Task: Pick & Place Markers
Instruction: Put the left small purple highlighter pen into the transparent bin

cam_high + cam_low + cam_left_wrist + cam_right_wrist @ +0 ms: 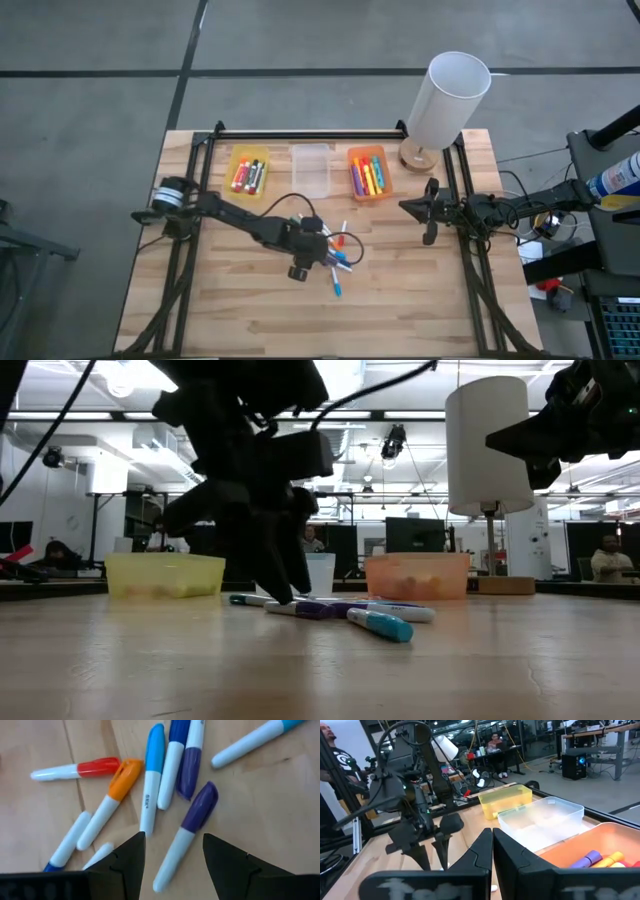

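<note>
Several markers (336,258) lie loose in a pile on the wooden table, seen close in the left wrist view: a red-capped one (75,769), an orange-capped one (111,799), a light blue one (151,775) and others. My left gripper (173,856) is open and slants down over the pile. Its fingers stand on either side of the white barrel of a purple-capped marker (189,827) that lies flat; I see no touch. In the low view its fingertips (285,588) are close above the table. My right gripper (492,842) is shut and hangs level at the table's right (408,207).
Three bins stand in a row at the far side: a yellow one (248,172) and an orange one (369,174), both holding markers, and a clear one (311,170) between them. A lamp with a white shade (448,98) stands at the far right. Bare wood lies toward the near edge.
</note>
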Motion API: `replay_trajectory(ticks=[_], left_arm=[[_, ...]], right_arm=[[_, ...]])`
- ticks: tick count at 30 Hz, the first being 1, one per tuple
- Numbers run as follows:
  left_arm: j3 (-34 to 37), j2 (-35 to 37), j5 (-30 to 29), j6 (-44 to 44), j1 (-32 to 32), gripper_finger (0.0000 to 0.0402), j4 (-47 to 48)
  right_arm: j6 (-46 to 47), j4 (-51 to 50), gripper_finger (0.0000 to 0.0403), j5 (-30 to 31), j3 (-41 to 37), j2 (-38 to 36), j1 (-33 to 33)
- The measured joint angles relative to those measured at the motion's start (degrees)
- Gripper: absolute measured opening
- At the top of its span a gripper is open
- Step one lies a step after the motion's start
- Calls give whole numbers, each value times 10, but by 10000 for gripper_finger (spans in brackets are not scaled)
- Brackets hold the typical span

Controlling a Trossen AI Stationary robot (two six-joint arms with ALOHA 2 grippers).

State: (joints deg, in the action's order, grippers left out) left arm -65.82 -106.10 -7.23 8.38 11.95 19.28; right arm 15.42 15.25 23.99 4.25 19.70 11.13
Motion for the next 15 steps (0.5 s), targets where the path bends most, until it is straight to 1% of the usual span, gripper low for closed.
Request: replay_trajectory(ticks=[5, 8, 11, 15], left_arm=[[-2, -9, 21, -5, -9, 192, 11], [-1, -11, 24, -12, -14, 186, 23], [1, -11, 26, -24, -16, 170, 23], [2, -10, 38, -27, -16, 137, 23]], right_arm=[[0, 0, 9, 0, 0, 0, 0], [0, 0, 9, 0, 0, 0, 0], [0, 0, 9, 0, 0, 0, 0], [0, 0, 9, 0, 0, 0, 0]])
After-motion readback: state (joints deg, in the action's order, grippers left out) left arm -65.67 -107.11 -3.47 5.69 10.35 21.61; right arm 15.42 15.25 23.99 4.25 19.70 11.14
